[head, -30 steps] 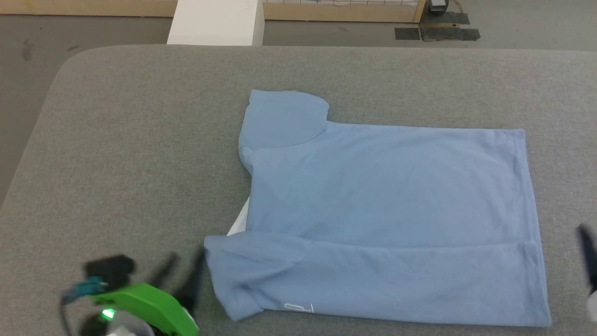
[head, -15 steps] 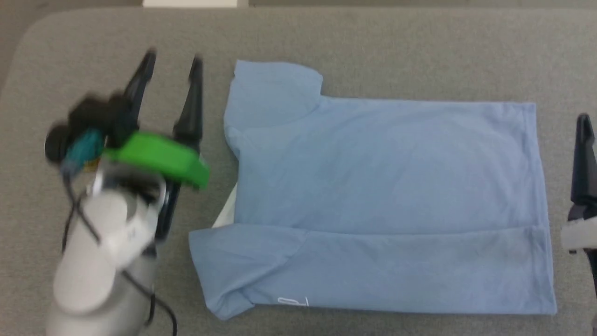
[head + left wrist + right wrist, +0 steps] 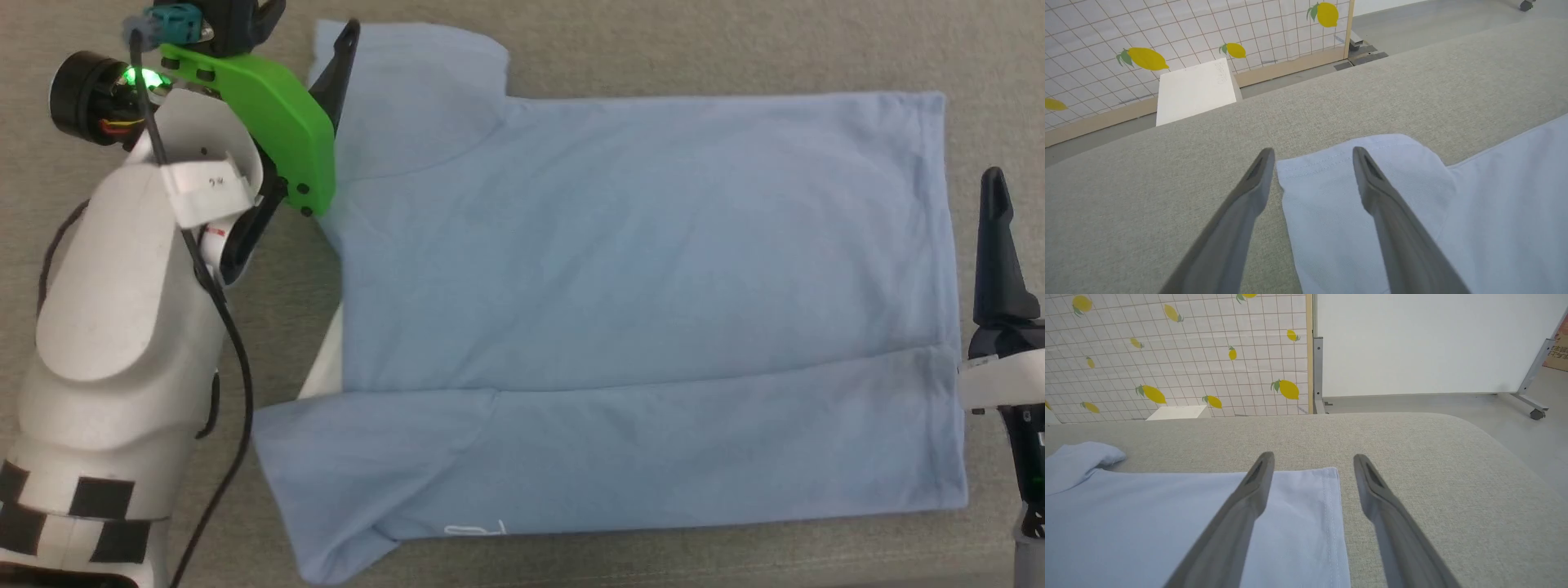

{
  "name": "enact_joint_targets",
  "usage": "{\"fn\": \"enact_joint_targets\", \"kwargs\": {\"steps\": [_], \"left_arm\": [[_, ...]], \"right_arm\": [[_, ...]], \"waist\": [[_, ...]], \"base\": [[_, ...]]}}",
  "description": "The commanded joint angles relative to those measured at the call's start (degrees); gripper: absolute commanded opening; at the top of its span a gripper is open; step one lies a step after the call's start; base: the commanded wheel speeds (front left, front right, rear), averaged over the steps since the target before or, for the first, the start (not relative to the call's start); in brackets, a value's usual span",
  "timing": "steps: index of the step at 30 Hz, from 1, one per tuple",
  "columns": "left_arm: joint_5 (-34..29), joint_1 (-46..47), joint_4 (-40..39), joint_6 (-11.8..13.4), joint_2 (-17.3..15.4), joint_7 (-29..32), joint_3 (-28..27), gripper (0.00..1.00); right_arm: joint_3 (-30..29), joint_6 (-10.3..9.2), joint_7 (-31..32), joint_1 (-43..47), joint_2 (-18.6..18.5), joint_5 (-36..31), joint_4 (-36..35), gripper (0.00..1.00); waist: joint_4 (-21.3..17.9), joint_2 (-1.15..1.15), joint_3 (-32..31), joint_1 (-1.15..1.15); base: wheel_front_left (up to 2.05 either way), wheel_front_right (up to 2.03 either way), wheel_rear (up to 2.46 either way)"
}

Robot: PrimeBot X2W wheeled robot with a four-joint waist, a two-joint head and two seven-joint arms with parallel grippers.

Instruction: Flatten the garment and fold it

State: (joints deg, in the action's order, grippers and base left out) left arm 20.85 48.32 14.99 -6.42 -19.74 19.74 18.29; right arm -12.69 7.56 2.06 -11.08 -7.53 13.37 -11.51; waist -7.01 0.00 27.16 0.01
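The garment, a light blue short-sleeved shirt, lies flat on the grey table with its near long side folded over. A strip of white collar peeks out at its left, and a small white logo sits at the near edge. My left gripper is open at the far sleeve; in the left wrist view the left gripper straddles that sleeve's corner on the garment. My right gripper is open over the hem's far corner of the garment. One of its fingers stands just right of the hem.
The grey fabric table ends in a rounded far edge. Beyond it stand a white box, a lemon-print grid panel and a white board on a wheeled frame. Bare tabletop lies left of the sleeve.
The head camera has tilted down and closer. My left arm has swung forward along the shirt's left side to the far sleeve. The right gripper has moved forward beside the hem. The shirt lies unchanged.
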Motion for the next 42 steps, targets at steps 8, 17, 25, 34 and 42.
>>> {"fn": "enact_joint_targets", "kwargs": {"steps": [8,17,25,34,42], "left_arm": [[2.53,3.07,4.43,1.05,-4.07,7.26,-0.56,1.00],[5.56,2.82,5.24,1.00,-4.41,11.68,-0.21,0.00],[6.57,2.79,3.95,0.48,-3.76,10.32,0.66,0.00],[7.03,3.32,2.89,0.17,-3.10,9.55,1.91,0.00],[7.44,3.89,2.78,0.05,-2.12,9.29,3.04,0.00]], "right_arm": [[0.26,-0.08,-1.14,-1.88,-0.67,0.70,1.70,1.00],[-0.38,-0.08,-1.15,-2.23,-1.73,0.96,1.95,1.00],[1.43,-0.08,4.29,-8.77,-7.07,4.26,1.25,1.00],[2.06,-0.08,23.09,-22.29,-12.73,9.82,10.95,1.00],[1.75,-0.08,34.04,-29.21,-12.83,10.21,23.25,1.00]], "waist": [[-5.71,0.00,6.13,-0.01],[-5.98,0.00,7.77,-0.01],[-3.66,0.00,6.61,-0.01],[-1.20,0.00,7.22,-0.01],[0.80,0.00,8.25,-0.01]], "base": [[0.00,0.00,0.00],[0.00,0.00,0.00],[0.00,0.00,0.00],[0.00,0.00,0.00],[0.00,0.00,0.00]]}}
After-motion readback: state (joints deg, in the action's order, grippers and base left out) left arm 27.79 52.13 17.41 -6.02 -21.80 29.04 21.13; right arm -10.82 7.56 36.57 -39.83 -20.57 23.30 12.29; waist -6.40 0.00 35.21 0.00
